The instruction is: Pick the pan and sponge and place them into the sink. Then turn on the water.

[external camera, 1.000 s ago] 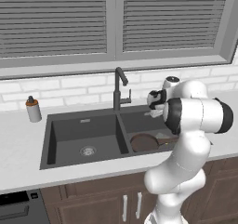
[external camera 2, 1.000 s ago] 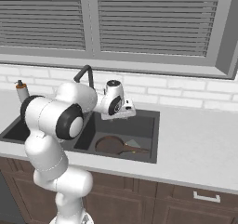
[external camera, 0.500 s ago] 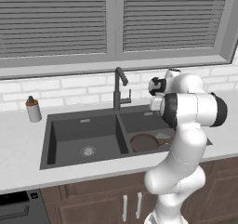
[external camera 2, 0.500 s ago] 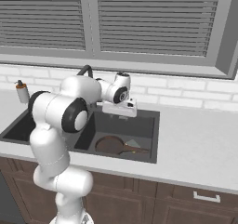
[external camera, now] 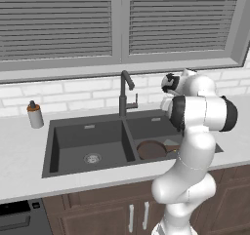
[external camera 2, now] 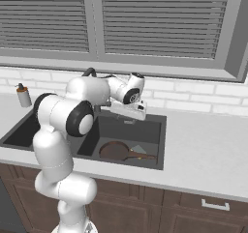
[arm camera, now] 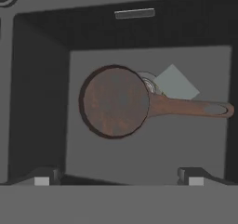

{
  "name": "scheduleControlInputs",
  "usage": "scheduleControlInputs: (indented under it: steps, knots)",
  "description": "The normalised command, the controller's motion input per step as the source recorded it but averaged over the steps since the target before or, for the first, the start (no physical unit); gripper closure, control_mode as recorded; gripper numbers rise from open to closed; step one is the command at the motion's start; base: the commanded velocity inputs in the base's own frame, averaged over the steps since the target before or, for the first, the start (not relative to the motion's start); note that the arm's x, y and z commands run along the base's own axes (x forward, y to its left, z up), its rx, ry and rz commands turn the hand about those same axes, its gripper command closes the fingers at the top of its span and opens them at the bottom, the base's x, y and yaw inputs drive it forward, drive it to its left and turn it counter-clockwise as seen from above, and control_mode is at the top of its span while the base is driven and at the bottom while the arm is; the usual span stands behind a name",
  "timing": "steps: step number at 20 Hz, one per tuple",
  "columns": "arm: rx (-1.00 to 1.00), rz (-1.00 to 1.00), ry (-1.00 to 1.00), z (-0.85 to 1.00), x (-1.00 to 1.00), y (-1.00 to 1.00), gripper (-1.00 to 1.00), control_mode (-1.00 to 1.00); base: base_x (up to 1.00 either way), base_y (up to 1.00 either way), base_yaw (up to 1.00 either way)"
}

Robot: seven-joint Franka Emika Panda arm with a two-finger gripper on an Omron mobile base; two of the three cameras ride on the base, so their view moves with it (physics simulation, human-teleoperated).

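The dark brown pan lies flat in the right basin of the dark grey sink, its long handle pointing right in the hand view. The sponge, pale here, lies on the basin floor just behind the handle, just clear of the pan's rim. Both also show in the base views, pan with sponge and pan. My gripper hangs open high above the basin, with nothing between its fingertips. No stream runs from the dark gooseneck faucet.
A brown-capped soap bottle stands on the counter left of the sink. The left basin shows its round drain. A tiled wall and a window sill run behind the faucet. Light counter stretches to the right of the sink.
The hand has risen from over the right basin and drifted back toward the wall. Pan and sponge have stayed where they lie.
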Motion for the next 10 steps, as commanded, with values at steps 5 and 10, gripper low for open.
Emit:
scheduleControlInputs:
  steps: [5, 10]
  knots:
    - [0.17, 0.0, -0.18, 0.0, -0.14, 0.0, -1.0, -1.0, 0.0, 0.0, 0.0]
    - [0.15, 0.0, -0.16, 0.0, -0.01, 0.01, -1.0, -1.0, 0.0, 0.0, 0.0]
